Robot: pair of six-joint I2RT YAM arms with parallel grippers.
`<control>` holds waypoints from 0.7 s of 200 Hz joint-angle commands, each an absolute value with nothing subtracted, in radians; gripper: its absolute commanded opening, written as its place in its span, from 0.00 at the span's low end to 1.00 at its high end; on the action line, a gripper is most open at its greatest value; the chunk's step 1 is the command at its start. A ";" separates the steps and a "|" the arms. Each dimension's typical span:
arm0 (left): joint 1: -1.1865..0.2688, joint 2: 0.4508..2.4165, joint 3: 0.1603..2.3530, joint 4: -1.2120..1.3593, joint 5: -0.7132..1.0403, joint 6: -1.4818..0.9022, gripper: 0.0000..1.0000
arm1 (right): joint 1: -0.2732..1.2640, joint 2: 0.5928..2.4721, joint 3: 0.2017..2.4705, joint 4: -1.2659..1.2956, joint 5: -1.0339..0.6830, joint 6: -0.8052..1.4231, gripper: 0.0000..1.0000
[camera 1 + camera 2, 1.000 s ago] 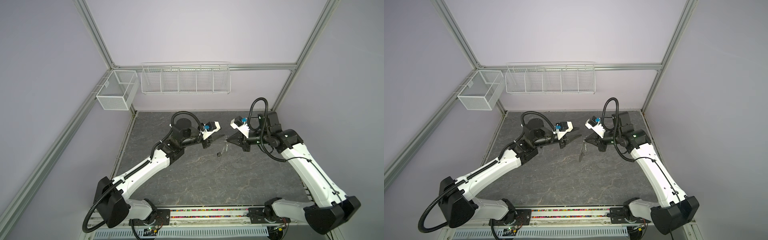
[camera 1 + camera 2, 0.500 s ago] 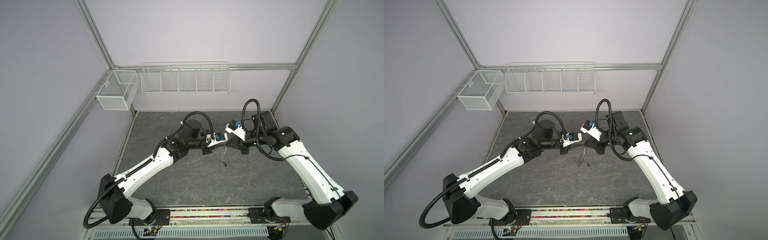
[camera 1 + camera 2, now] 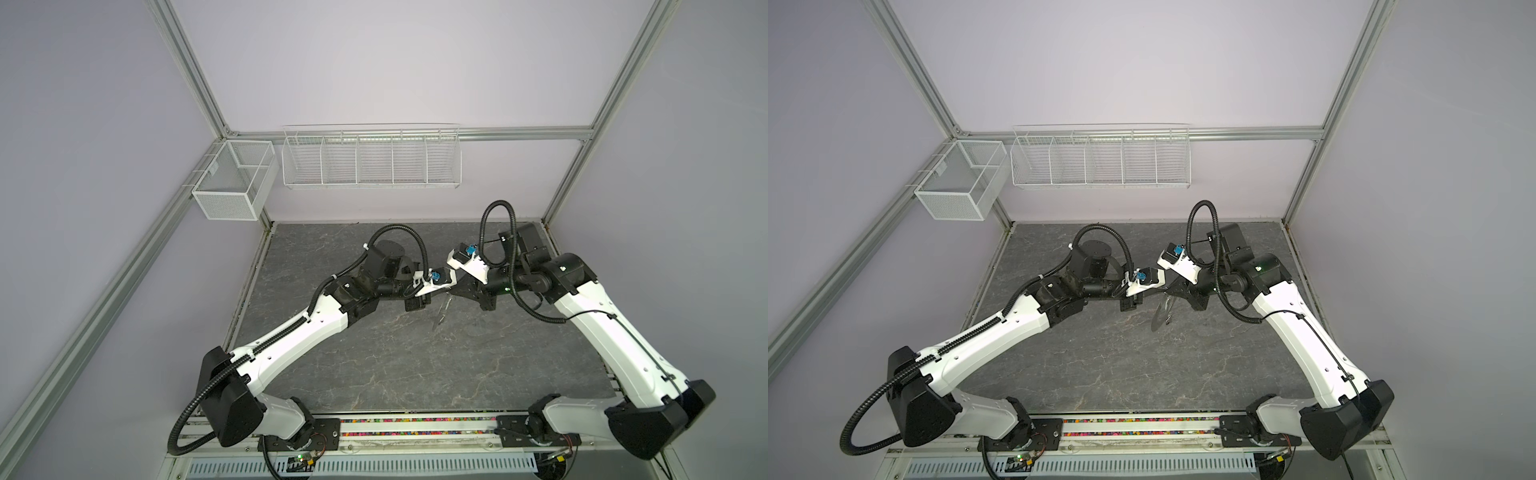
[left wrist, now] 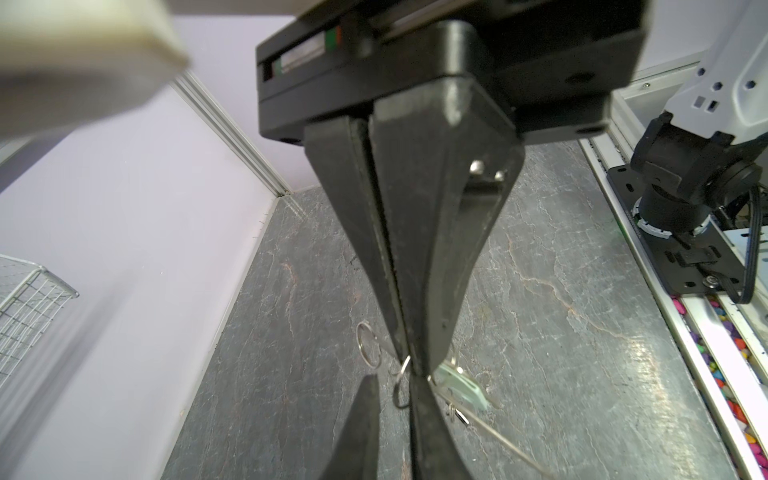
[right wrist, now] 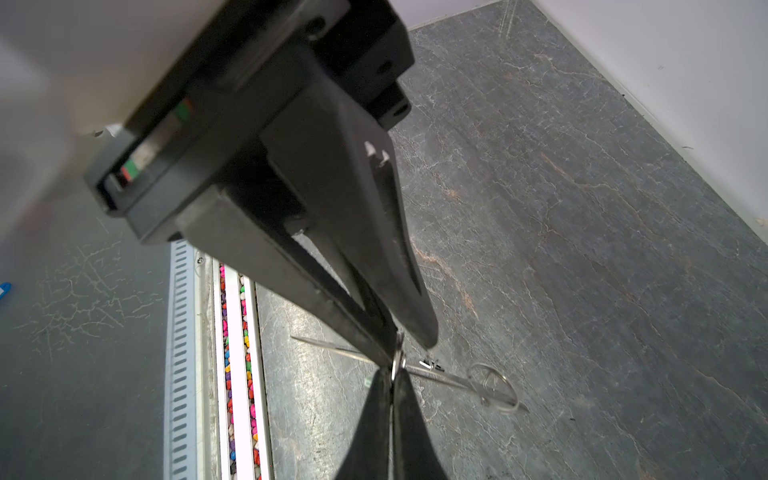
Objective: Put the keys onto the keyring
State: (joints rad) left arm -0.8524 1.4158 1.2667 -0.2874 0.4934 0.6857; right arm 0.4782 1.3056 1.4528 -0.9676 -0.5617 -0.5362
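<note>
Two black grippers meet tip to tip over the dark marbled tabletop [image 3: 374, 365] in both top views. The left gripper [image 3: 443, 291] reaches in from its side and the right gripper [image 3: 455, 291] from the other. The flat grey metal keyring [image 3: 1158, 320] dangles just beneath them, clear of the surface as far as I can see. My guess is that it's held aloft so the other arm can get at its rim.

From the left wrist, the right gripper is pressed tight on a small wire split ring [image 4: 395, 388]. The left gripper's own fingers [image 4: 365, 419] stand narrowly apart either side of that ring; whether they pinch it yet I cannot tell. A pale oblong plastic key tag [image 4: 462, 388] hangs just behind. The black-tagged key I can't make out.

From the right wrist, the keyring is only a thin line crossing behind the tips, with a second small wire loop [image 5: 494, 386] on it.

A second ago the arms stood apart and the left gripper gaped wider. It has since come across and narrowed.
</note>
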 commanded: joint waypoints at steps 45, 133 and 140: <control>-0.864 1.450 1.283 -0.254 0.599 0.669 0.00 | 0.497 1.251 1.415 -0.865 -0.584 -0.579 0.11; -0.784 1.346 1.057 0.242 0.588 0.262 0.00 | 0.388 1.049 1.158 -0.616 -0.520 -0.325 0.44; -0.783 1.342 1.040 0.282 0.579 0.234 0.00 | 0.388 1.044 1.140 -0.595 -0.523 -0.306 0.45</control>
State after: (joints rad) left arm -0.7872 1.3872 1.0714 0.0456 0.5758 0.3920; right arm 0.3923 1.0687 1.1976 -0.7078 -0.5163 -0.4076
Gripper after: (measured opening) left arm 0.049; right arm 0.438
